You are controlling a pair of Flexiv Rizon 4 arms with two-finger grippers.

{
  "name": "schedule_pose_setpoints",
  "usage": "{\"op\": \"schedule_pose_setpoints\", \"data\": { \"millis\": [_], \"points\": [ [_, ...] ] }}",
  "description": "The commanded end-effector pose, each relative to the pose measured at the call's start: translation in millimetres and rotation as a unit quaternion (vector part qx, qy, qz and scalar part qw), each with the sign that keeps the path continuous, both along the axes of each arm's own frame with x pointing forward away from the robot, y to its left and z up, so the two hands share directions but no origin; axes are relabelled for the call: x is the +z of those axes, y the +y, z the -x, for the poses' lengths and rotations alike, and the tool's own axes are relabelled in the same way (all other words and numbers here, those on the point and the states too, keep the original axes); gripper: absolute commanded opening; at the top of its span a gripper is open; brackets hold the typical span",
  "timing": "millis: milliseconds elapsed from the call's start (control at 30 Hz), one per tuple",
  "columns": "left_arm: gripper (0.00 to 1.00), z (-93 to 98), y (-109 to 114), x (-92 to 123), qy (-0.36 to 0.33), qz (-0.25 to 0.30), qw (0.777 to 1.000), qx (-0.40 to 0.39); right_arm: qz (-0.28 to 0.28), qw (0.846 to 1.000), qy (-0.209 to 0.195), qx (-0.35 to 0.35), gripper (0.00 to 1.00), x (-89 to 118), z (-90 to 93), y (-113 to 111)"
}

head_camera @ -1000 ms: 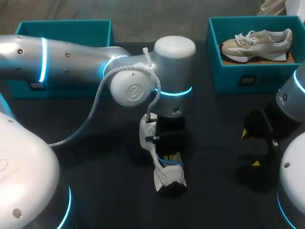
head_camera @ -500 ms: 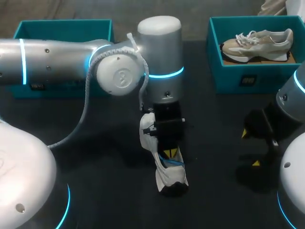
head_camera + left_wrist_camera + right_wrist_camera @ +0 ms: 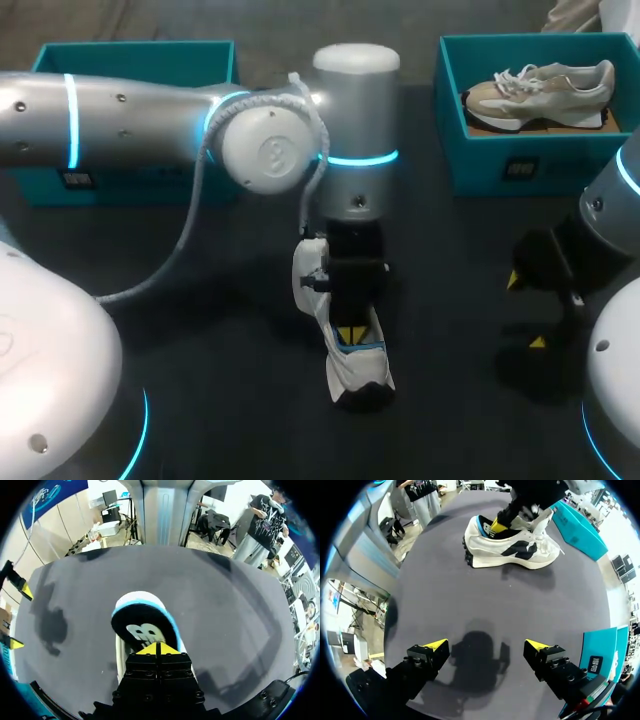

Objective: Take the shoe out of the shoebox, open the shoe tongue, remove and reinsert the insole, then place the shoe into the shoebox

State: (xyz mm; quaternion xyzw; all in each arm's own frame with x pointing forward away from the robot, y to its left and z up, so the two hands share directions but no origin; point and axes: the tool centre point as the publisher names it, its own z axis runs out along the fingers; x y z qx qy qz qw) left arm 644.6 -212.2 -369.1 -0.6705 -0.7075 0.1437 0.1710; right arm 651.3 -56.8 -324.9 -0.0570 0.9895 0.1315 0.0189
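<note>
A white shoe (image 3: 357, 375) with black side marks (image 3: 510, 550) lies on the dark table near the middle. My left gripper (image 3: 350, 335) points down into its heel opening. Its yellow tips (image 3: 157, 650) are shut together just over the black insole (image 3: 142, 630), which lies inside the blue-lined collar. I cannot tell whether the tips pinch the insole. From the right wrist view, the left gripper (image 3: 497, 526) stands in the shoe's opening. My right gripper (image 3: 487, 647) hangs open over bare table to the shoe's right (image 3: 525, 311), holding nothing.
An open teal shoebox (image 3: 130, 60) stands at the back left. Another teal shoebox (image 3: 500, 160) at the back right holds a beige shoe (image 3: 540, 90). My left arm's thick wrist (image 3: 355, 100) hangs over the table's middle.
The left arm's wrist swung a little left, then back right, while its gripper stayed in the shoe's heel opening. The shoe barely shifted. The right arm kept still.
</note>
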Motion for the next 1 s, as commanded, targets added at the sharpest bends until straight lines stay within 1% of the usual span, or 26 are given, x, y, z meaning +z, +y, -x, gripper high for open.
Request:
{"op": "schedule_pose_setpoints", "data": {
  "millis": [33,67,167,233,300,467,667,767,867,900,1000],
  "points": [
    [0.0,8.0,-16.6,-25.5,-0.002,-0.03,0.999,-0.018,0.001,1.0,-0.001,0.0,1.0,-0.8,1.1,0.4],
    [0.0,9.9,-17.2,-30.4,-0.015,-0.038,0.999,-0.021,0.001,1.0,-0.001,0.0,1.0,-0.8,1.1,0.4],
    [0.0,10.9,-15.7,-42.3,-0.015,-0.046,0.999,-0.025,0.001,1.0,-0.001,0.0,1.0,-0.8,1.1,0.4],
    [0.0,8.6,-12.7,-45.8,-0.014,-0.04,0.999,-0.019,0.001,1.0,-0.001,0.0,1.0,-0.8,1.1,0.4],
    [0.0,5.4,-9.0,-48.6,-0.034,-0.038,0.999,-0.014,0.001,1.0,-0.001,0.0,1.0,-0.8,1.1,0.4],
    [0.0,-13.8,-4.0,-53.0,-0.073,-0.032,0.997,0.02,0.001,1.0,-0.001,0.0,1.0,-0.8,1.1,0.4],
    [0.0,-36.2,-0.8,-31.5,-0.108,-0.005,0.993,0.055,0.001,1.0,-0.001,0.0,1.0,-0.8,1.1,0.4],
    [0.0,-40.3,1.0,-19.1,-0.1,0.008,0.993,0.056,0.001,1.0,-0.001,0.0,1.0,-0.8,1.1,0.4],
    [0.0,-36.9,1.2,-6.4,-0.071,0.013,0.996,0.047,0.001,1.0,-0.001,0.0,1.0,-0.8,1.1,0.4],
    [0.0,-34.2,0.5,-3.1,-0.076,0.011,0.996,0.045,0.001,1.0,-0.001,0.0,1.0,-0.8,1.1,0.4],
    [0.0,-23.9,-2.3,8.3,-0.063,0.02,0.997,0.038,0.001,1.0,-0.001,0.0,1.0,-0.8,1.1,0.4]
  ]
}}
